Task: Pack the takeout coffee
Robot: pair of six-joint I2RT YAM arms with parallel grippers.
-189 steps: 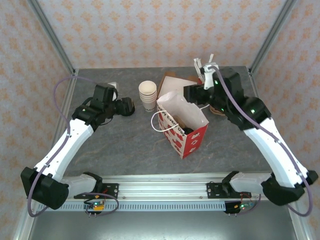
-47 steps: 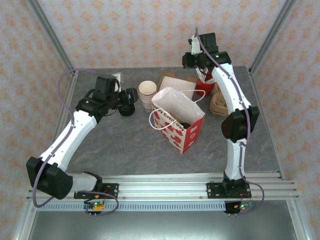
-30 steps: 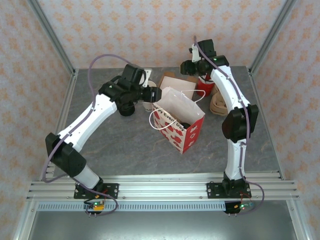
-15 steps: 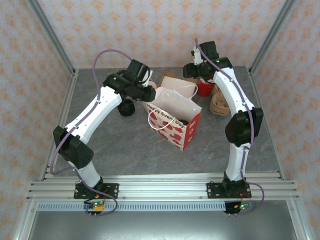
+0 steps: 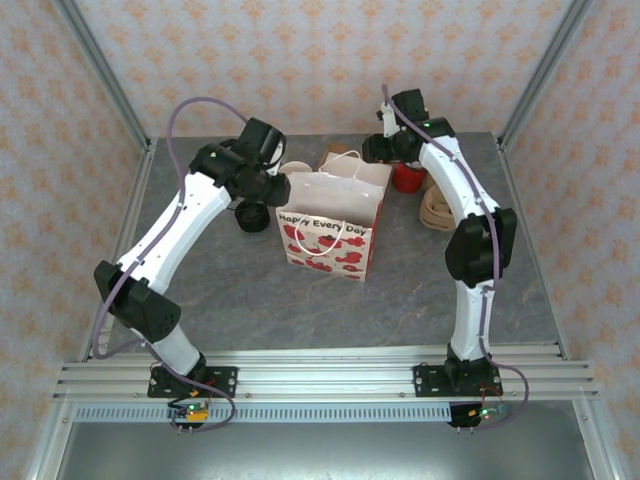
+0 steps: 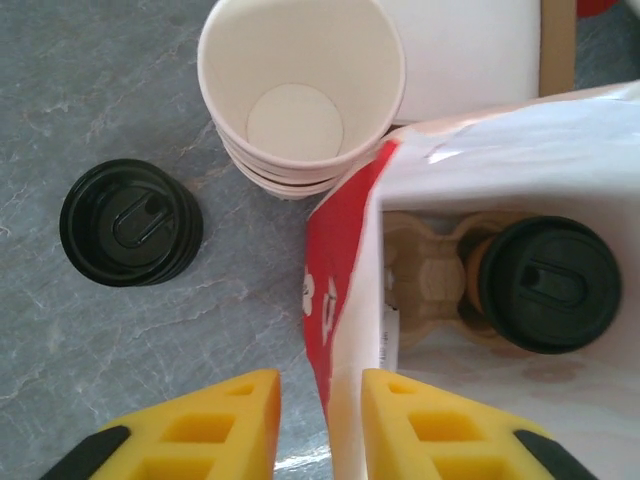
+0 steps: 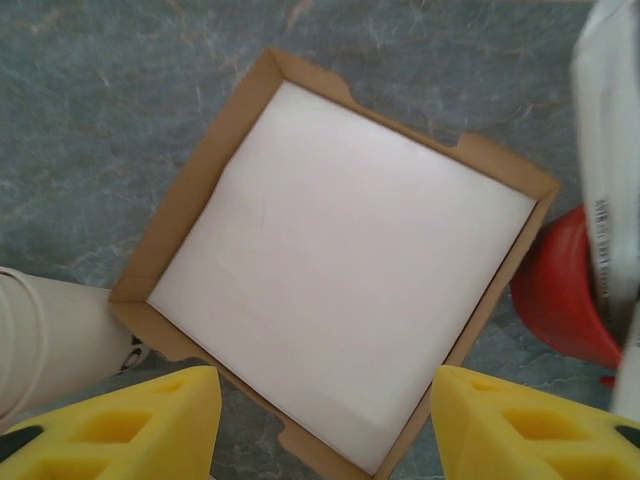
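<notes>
The takeout coffee (image 6: 545, 285), tan-sided with a black lid, sits in a cardboard carrier inside the red-and-white gift bag (image 5: 330, 225). The bag stands upright mid-table with its printed face toward the arms. My left gripper (image 5: 272, 187) is at the bag's left rim. In the left wrist view the left gripper (image 6: 320, 385) is narrowed round the bag's wall (image 6: 350, 330), its right finger against the paper. My right gripper (image 5: 382, 150) hangs open behind the bag. In the right wrist view the right gripper (image 7: 325, 385) is above an open brown box (image 7: 340, 260), holding nothing.
A stack of lidless cream cups (image 6: 300, 90) and a stack of black lids (image 6: 130, 222) stand just left of the bag. A red container (image 5: 408, 177) and tan cardboard carriers (image 5: 437, 210) lie at the back right. The brown box (image 5: 342, 157) is behind the bag.
The left gripper has narrowed onto the bag's rim. The bag has swung from tilted and diagonal to upright, printed face forward. The right gripper has come down and moved well across.
</notes>
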